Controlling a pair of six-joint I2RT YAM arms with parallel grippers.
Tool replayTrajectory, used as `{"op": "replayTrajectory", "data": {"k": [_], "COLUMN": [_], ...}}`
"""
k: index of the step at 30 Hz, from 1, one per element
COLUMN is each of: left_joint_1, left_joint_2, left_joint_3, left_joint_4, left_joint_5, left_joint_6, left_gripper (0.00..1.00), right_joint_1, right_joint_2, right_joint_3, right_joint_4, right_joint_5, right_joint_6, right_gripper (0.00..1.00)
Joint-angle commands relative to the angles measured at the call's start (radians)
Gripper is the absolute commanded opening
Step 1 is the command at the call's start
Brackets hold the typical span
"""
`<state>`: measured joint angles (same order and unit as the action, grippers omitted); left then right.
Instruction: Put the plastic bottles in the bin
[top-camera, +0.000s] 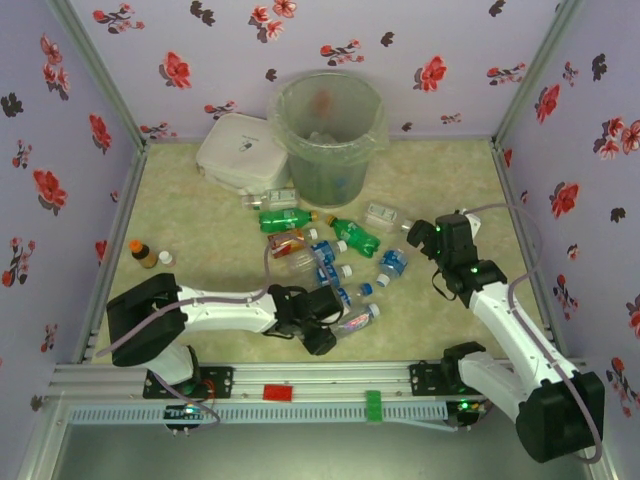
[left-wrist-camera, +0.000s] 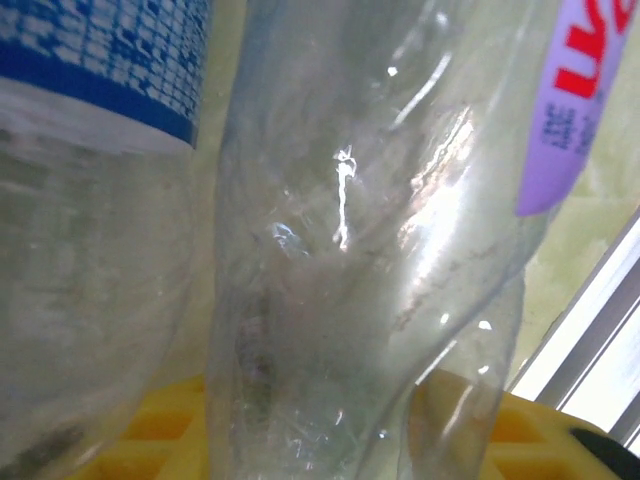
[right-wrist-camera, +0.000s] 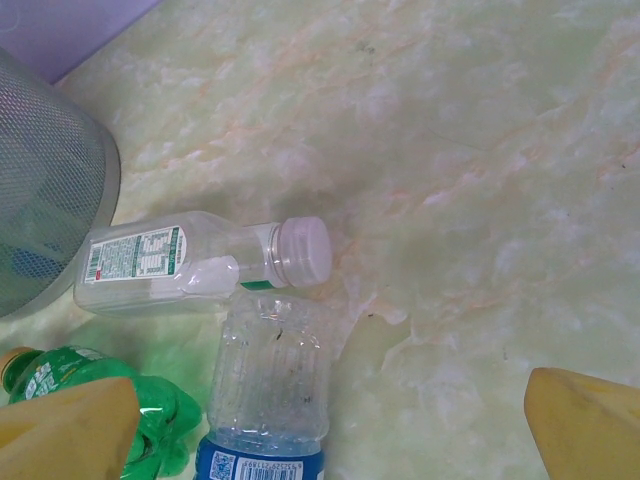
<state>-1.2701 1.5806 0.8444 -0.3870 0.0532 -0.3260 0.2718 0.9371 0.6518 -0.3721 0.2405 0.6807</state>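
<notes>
Several plastic bottles (top-camera: 330, 250) lie scattered on the table in front of the bin (top-camera: 328, 135), a tall grey-green bucket lined with a clear bag. My left gripper (top-camera: 320, 330) is shut on a clear bottle (top-camera: 358, 320) at the near edge of the pile. In the left wrist view that clear bottle (left-wrist-camera: 350, 250), with a purple label, sits between my yellow fingers (left-wrist-camera: 520, 440), next to a blue-labelled bottle (left-wrist-camera: 90, 200). My right gripper (top-camera: 425, 235) hangs open to the right of a blue-labelled bottle (right-wrist-camera: 268, 390), with a white-labelled bottle (right-wrist-camera: 190, 262) and a green bottle (right-wrist-camera: 90, 380) nearby.
A flat white lidded container (top-camera: 235, 152) stands left of the bin. A small brown bottle with an orange cap (top-camera: 143, 252) stands at the left. Flowered walls close the table on three sides. A metal rail (top-camera: 300, 378) runs along the near edge.
</notes>
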Motion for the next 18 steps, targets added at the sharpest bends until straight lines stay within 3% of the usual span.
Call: {"op": "replayTrajectory", "data": {"k": [1, 14, 18], "left_joint_1": [-0.005, -0.005, 0.032], "left_joint_2": [-0.018, -0.179, -0.246], "left_joint_3": [0.024, 0.034, 0.054], "left_joint_4": [-0.044, -0.047, -0.032], "left_joint_5": [0.01, -0.002, -0.013], "left_joint_6": [0.063, 0.052, 0.023], "left_gripper": [0.35, 0.31, 0.31], "right_joint_1": [-0.009, -0.021, -0.023], "right_joint_2": [-0.001, 0.011, 0.015], "right_joint_3": [0.031, 0.014, 0.002], "right_joint_4": [0.014, 0.045, 0.061], "right_joint_5": [0.023, 0.008, 0.001], "right_joint_6": [-0.013, -0.003, 0.006], "right_gripper": [1.0, 1.0, 1.0]}}
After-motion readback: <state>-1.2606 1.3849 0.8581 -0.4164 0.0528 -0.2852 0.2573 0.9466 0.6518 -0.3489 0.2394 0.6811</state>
